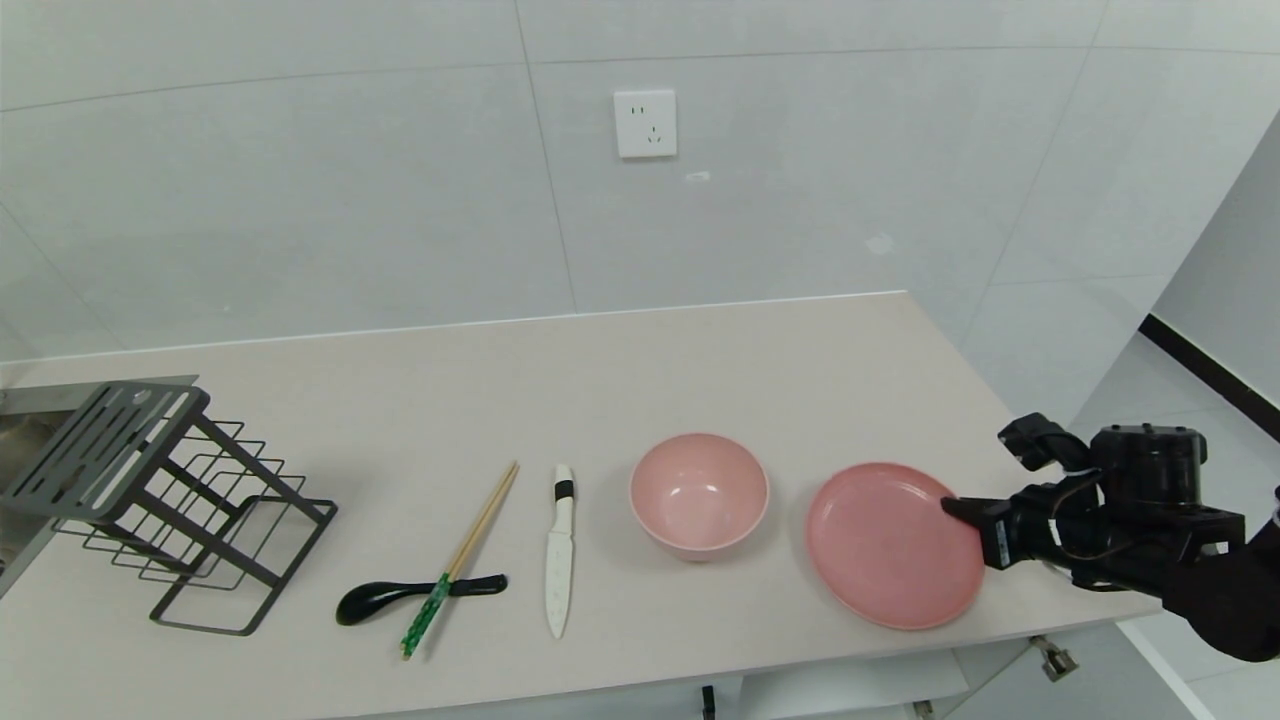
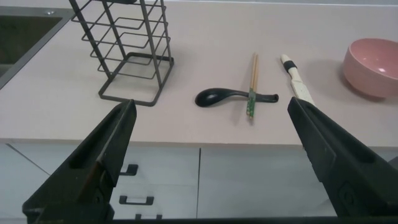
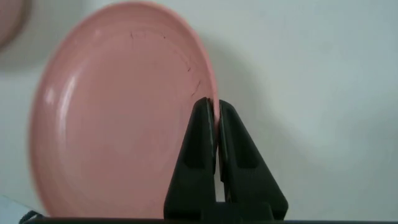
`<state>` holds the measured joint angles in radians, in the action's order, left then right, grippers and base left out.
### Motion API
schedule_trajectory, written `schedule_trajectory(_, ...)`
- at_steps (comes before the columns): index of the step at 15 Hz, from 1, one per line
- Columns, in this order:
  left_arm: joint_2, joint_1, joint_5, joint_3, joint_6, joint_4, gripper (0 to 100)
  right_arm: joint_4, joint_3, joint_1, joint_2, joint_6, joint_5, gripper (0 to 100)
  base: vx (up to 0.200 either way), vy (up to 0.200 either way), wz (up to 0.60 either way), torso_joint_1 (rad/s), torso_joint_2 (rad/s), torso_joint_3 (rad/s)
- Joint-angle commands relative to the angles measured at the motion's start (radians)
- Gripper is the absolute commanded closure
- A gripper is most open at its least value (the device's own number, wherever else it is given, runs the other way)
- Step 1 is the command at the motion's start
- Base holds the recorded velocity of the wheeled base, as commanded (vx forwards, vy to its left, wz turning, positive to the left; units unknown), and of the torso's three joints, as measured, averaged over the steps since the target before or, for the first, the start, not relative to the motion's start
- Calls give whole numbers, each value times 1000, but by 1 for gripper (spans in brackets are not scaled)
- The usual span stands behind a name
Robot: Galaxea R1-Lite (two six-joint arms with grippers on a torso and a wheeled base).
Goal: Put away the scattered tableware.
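A pink plate (image 1: 890, 545) is being lifted off the counter near the front right corner. My right gripper (image 1: 958, 508) is shut on the plate's right rim; in the right wrist view the pink plate (image 3: 118, 118) sits clamped between the two black fingers (image 3: 202, 134). A pink bowl (image 1: 698, 492) stands left of the plate. Further left lie a white knife (image 1: 560, 548), a pair of chopsticks (image 1: 462, 555) and a black spoon (image 1: 400, 597). My left gripper (image 2: 208, 112) hangs open in front of the counter edge, off the surface, facing the black spoon (image 2: 227, 97) and chopsticks (image 2: 252, 87).
A dark wire dish rack (image 1: 165, 490) stands at the counter's left, beside a sink (image 1: 20, 440). The counter (image 1: 600, 390) runs back to a tiled wall with a socket (image 1: 645, 123). Cabinet drawers (image 2: 155, 180) sit below the front edge.
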<state>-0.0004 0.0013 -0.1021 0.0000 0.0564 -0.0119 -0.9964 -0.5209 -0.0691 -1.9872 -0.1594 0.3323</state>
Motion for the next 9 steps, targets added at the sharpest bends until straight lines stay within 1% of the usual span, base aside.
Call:
schedule_trajectory(1,0,0,-1,0,0,0,0,-5,4,2,162,1,1,100,0,0,0,0,0,0)
schedule_trajectory(2,0,0,-1,0,-4,0,0,-18,7,12,243,3,1,100,0,0,0,0,0,0)
schedule_trajectory(3,0,0,12,0,-10,0,0,-21,12,20,283,11,1,100,0,0,0,0,0,0)
schedule_trajectory(4,0,0,59,0,-18,-14,0,-33,32,25,334,29,1,100,0,0,0,0,0,0)
schedule_trajectory(5,0,0,59,0,-29,-53,0,-56,50,35,355,32,1,100,0,0,0,0,0,0)
schedule_trajectory(6,0,0,61,0,-41,-97,0,-82,68,65,361,32,1,100,0,0,0,0,0,0)
schedule_trajectory(7,0,0,73,0,-49,-114,0,-102,71,97,369,32,1,100,0,0,0,0,0,0)
schedule_trajectory(8,0,0,107,0,-52,-125,0,-122,70,141,369,32,1,100,0,0,0,0,0,0)
schedule_trajectory(9,0,0,151,0,-63,-166,0,-146,74,164,369,32,1,100,0,0,0,0,0,0)
